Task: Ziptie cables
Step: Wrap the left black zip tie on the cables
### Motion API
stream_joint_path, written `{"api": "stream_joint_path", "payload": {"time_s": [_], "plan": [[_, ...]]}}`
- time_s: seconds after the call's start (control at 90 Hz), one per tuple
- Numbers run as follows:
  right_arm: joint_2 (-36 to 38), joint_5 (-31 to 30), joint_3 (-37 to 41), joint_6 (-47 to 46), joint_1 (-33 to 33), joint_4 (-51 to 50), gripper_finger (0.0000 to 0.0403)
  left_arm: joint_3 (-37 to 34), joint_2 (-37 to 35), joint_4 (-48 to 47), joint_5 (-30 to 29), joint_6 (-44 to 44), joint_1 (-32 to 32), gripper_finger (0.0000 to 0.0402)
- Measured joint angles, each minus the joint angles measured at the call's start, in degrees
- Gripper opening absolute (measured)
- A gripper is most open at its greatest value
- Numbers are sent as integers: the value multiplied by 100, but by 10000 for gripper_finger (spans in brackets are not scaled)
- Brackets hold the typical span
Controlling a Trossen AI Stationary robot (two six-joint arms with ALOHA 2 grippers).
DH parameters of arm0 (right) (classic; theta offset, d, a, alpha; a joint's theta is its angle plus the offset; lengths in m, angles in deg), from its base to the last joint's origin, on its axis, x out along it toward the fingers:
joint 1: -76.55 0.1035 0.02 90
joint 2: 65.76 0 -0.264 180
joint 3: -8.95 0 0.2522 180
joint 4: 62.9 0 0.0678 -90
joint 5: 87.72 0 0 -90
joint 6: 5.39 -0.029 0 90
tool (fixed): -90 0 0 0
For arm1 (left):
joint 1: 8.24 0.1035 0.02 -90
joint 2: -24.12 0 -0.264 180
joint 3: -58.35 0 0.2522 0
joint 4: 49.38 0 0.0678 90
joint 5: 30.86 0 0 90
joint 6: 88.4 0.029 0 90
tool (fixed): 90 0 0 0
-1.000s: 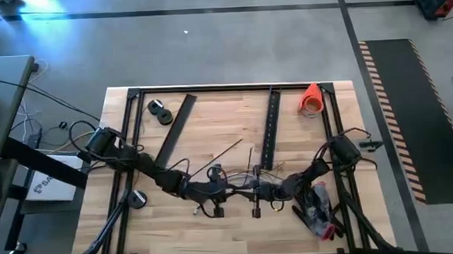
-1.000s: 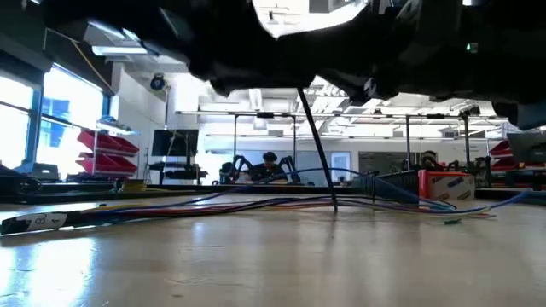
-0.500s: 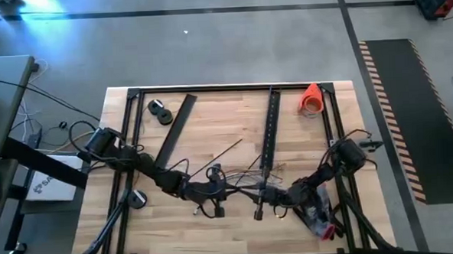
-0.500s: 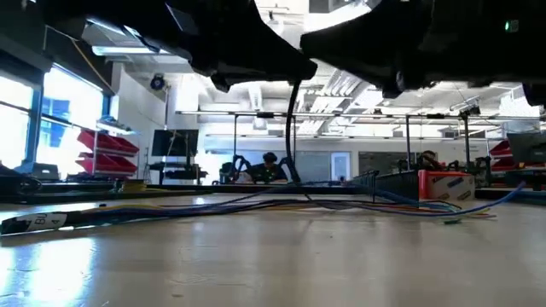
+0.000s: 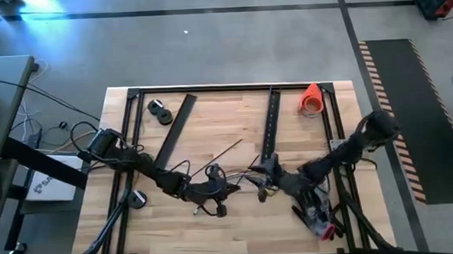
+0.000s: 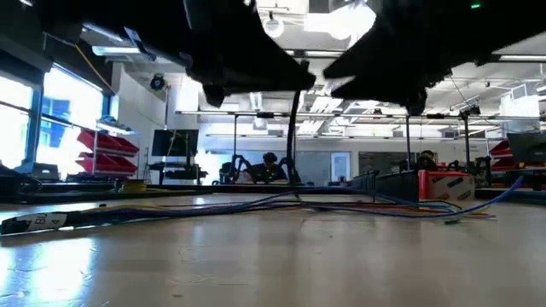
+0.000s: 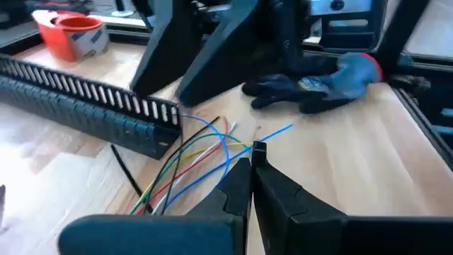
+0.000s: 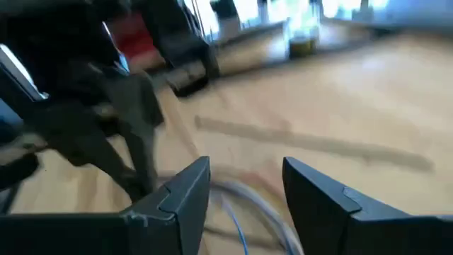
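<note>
Both grippers meet mid-table: the left gripper (image 7: 252, 170) is clenched, seemingly on a thin black strip, cables (image 7: 195, 159) just ahead; the right gripper (image 8: 244, 185) hangs released above them — nothing between its fingers.

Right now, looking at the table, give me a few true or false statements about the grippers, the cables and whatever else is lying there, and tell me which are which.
1. The left gripper is shut. True; the left wrist view shows its fingers pressed together.
2. The right gripper is shut on the cables. False; its fingers stand apart with nothing between them.
3. An orange roll of tape sits near the table's far right corner. True.
4. The blue and black glove lies on the perforated black strip. False; it rests on the bare wood, apart from the strip.
5. The cables lie loose on the table. True; no tie shows around them.
</note>
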Motion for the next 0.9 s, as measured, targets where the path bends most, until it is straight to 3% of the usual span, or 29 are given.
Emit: {"api": "stream_joint_path", "payload": {"time_s": [0.1, 0.189, 0.422, 0.544, 0.689, 0.9], "plan": [[-161, 773, -649, -648, -414, -1985, 117, -2, 115, 112, -24, -139, 14, 0], [-333, 1036, -1008, -847, -619, -3146, 93, -2, 169, 256, -51, -156, 14, 0], [-361, 1574, -1136, -1199, -738, -4648, 57, -2, 175, 319, -64, -214, 8, 0], [-321, 1576, -1134, -1493, -726, -5602, 53, -2, 175, 354, -66, -393, 8, 0], [-33, 1371, -1130, -1520, -523, -5811, 53, -4, 175, 441, -68, -561, 10, 0], [293, 868, -1130, -770, 35, -4703, 53, -4, 202, 851, -286, -856, 32, 0]]}}
